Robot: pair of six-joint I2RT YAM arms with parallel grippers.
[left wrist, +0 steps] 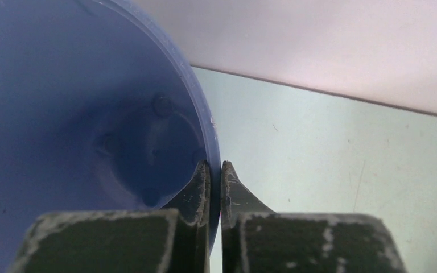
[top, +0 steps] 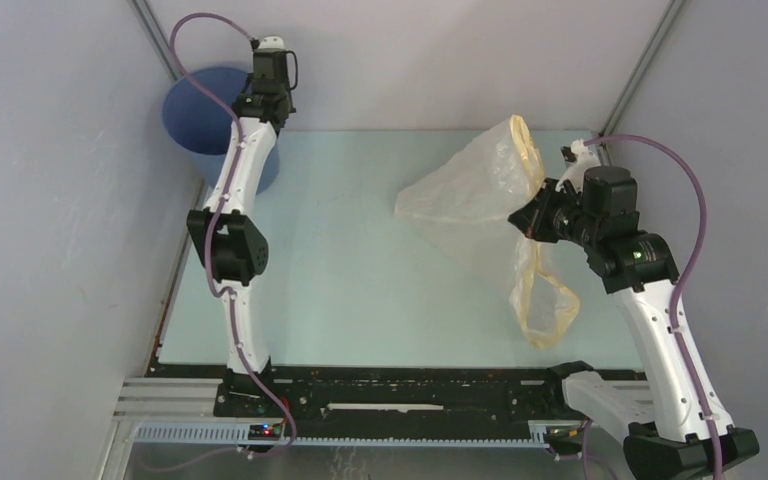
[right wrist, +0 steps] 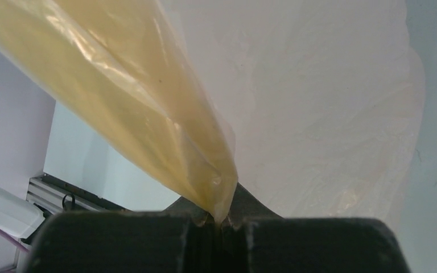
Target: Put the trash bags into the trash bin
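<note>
From above, the bin (top: 198, 112) stands at the table's (top: 360, 280) far left corner, with the bag (top: 475, 190) well apart on the right and not yet in it. At the left wrist, the left gripper (left wrist: 215, 170) is pinched onto the bin's rim, probably to steady or tip it. At the right wrist, the right gripper (right wrist: 219, 219) is clamped on the bag's yellow band, ready to carry it.

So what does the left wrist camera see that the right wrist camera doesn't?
Only the left wrist view shows the blue trash bin and its inside, with its wall pinched by the left gripper. Only the right wrist view shows the trash bag, with its yellow band clamped in the right gripper. Both show the pale table and a closed gripper.
</note>
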